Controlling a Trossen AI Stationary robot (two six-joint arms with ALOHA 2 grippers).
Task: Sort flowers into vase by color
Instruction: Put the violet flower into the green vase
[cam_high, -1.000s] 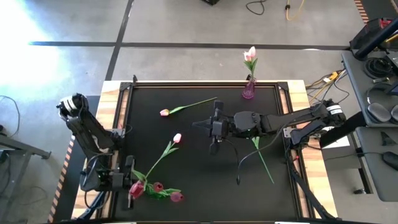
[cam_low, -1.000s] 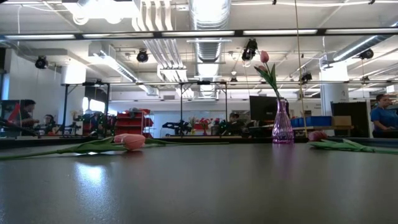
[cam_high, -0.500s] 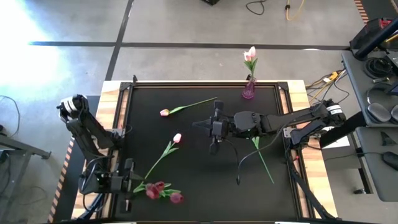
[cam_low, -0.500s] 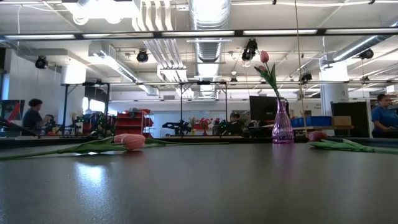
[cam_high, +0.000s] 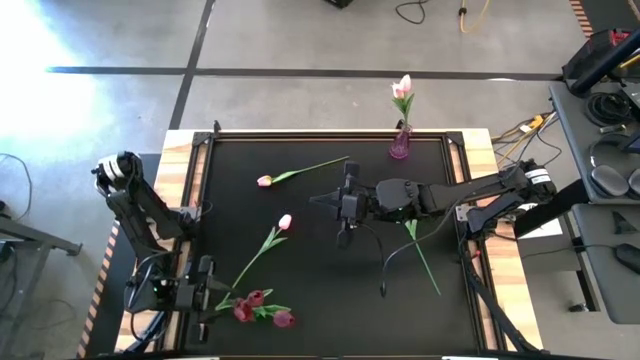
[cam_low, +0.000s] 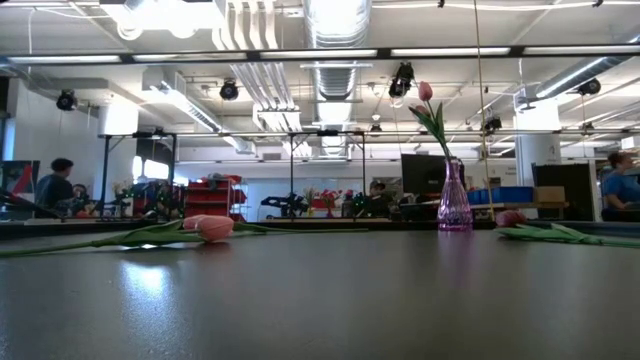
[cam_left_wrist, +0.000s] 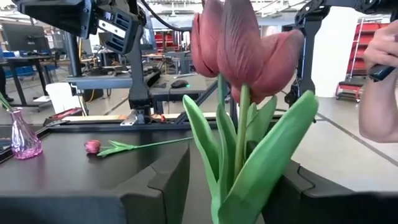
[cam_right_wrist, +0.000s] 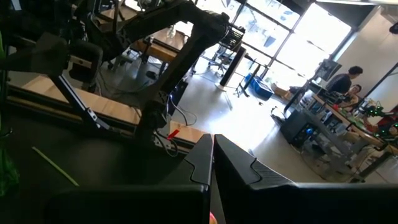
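My left gripper (cam_high: 212, 296) stands open at the table's near left corner. A dark magenta tulip (cam_left_wrist: 239, 43) rises right in front of it, its stem and leaves (cam_left_wrist: 239, 155) between the two fingers. In the high view its head (cam_high: 243, 308) lies beside two other magenta tulips (cam_high: 283, 318). Two pale pink tulips (cam_high: 264, 181) (cam_high: 285, 222) lie on the table. A purple vase (cam_high: 399, 146) at the far edge holds two pink tulips (cam_high: 403, 88). My right gripper (cam_high: 318, 202) hangs shut over the table's middle, touching nothing. My left gripper's fingers (cam_left_wrist: 163, 186) stand on either side of the magenta tulip's stem and lower leaves (cam_left_wrist: 249, 199). Whether a leaf touches a finger I cannot tell; the fingers hide the stem's lower end.
Loose green stems (cam_high: 412, 250) lie on the table under the right arm. In the left wrist view a person's hand (cam_left_wrist: 379, 93) shows beyond the table's edge. Wooden borders (cam_high: 180, 150) frame the black tabletop.
My left gripper still has the dark magenta tulip between its fingers. The tulip's head, which was at the fingers, has gone toward the table's right edge and now lies next to the other magenta heads.
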